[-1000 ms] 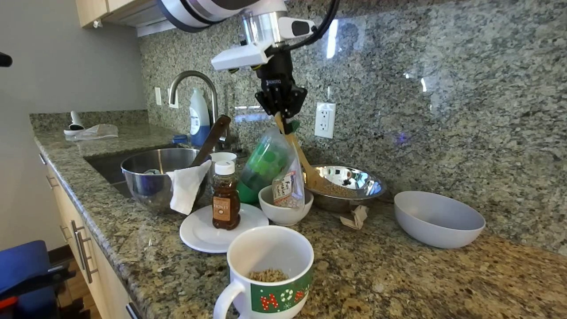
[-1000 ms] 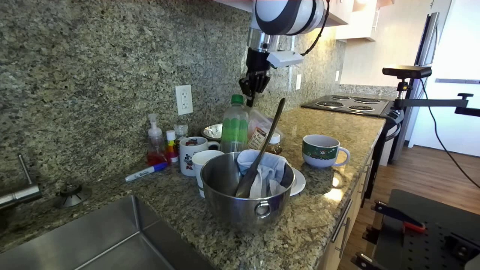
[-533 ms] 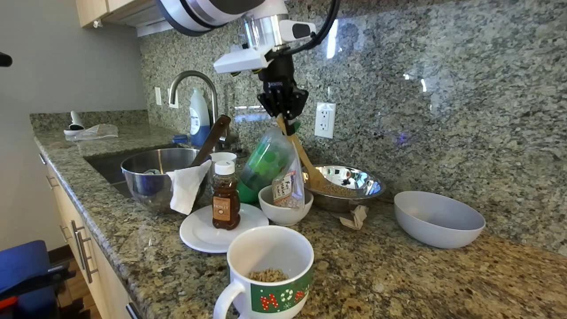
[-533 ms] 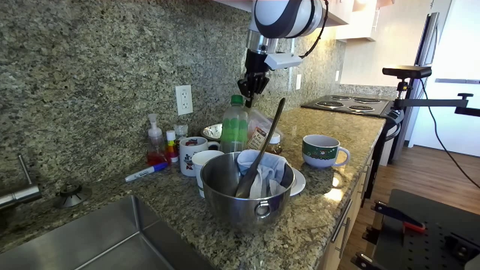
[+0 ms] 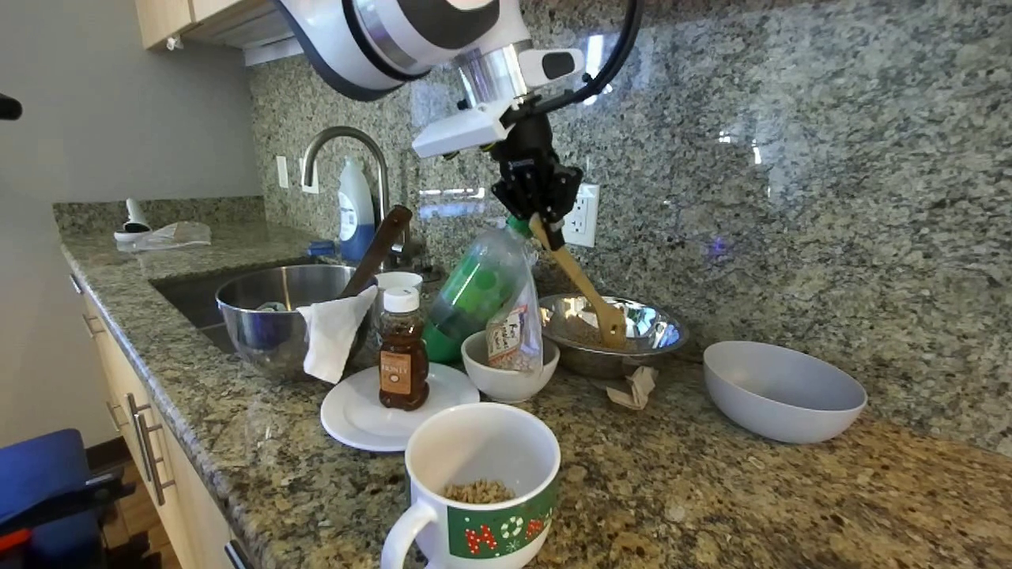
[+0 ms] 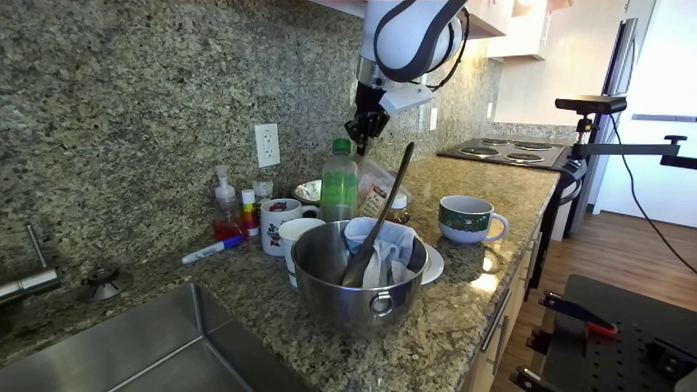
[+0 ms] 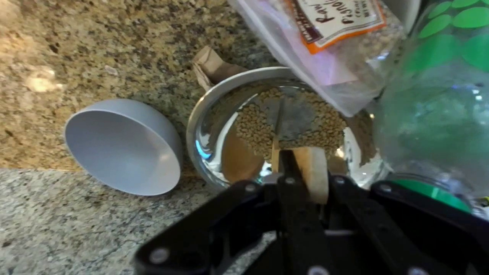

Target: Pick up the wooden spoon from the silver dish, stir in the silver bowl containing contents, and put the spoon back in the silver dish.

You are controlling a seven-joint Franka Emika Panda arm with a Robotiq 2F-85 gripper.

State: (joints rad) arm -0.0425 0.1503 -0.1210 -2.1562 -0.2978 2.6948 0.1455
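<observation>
My gripper [image 5: 553, 234] is shut on the upper end of the light wooden spoon [image 5: 581, 277]. The spoon tilts, its oval head inside the shiny silver bowl [image 5: 653, 318], toward the near side. From the wrist view, tan grains [image 7: 253, 130] ring a bare patch on the bottom of that silver bowl [image 7: 263, 72], and the handle end [image 7: 316, 173] pokes out between the fingers. The deep steel silver dish [image 6: 348, 307] stands by the sink, holding a cloth [image 6: 392, 253] and a dark wooden utensil [image 6: 375, 234]. In an exterior view the green bottle hides most of the wooden spoon.
A green-banded bottle [image 5: 478, 280] leans just beside my gripper. Close to the bowl stand a small white bowl [image 5: 506, 379] with a nut bag [image 5: 518, 336], a paper scrap [image 5: 634, 387] and a grey-blue bowl [image 5: 779, 407]. Honey [image 5: 403, 356] and a mug [image 5: 482, 490] are nearer.
In an exterior view, my gripper has moved right and slightly down and tilted, sweeping the spoon's head from the bowl's left part to its near middle. The green bottle has shifted slightly.
</observation>
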